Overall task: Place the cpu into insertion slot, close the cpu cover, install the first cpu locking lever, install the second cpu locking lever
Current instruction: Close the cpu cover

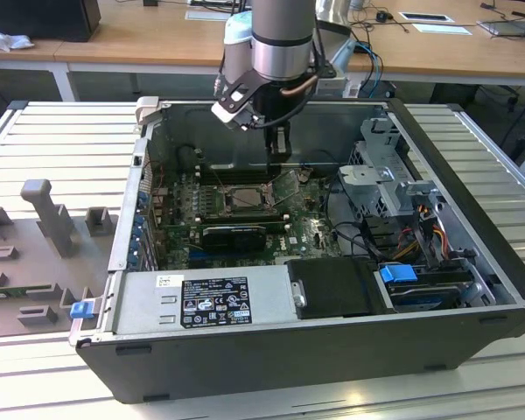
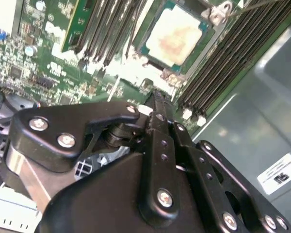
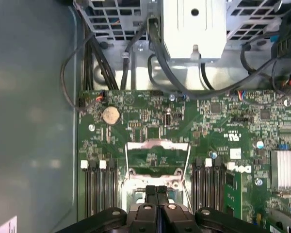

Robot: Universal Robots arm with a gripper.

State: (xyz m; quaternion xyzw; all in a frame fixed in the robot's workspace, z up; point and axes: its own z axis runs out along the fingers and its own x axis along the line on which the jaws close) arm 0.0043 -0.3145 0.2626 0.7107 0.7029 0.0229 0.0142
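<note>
In the second wrist view the pale silvery-beige cpu lies flat in the insertion slot, whose rim frames it on the green board. The exterior view shows the cpu in the middle of the motherboard. The cpu cover is a silvery frame with a cut-out centre. It stands swung open beside the slot and shows tilted up in the exterior view, cpu cover. My gripper is shut with its black fingers pressed together and nothing between them. It hangs just above the cover's edge, gripper, gripper.
Long black memory slots flank the socket on both sides. A coin battery, a finned heatsink and black cables lie near. The drive cage and power supply crowd the case; its metal wall is close.
</note>
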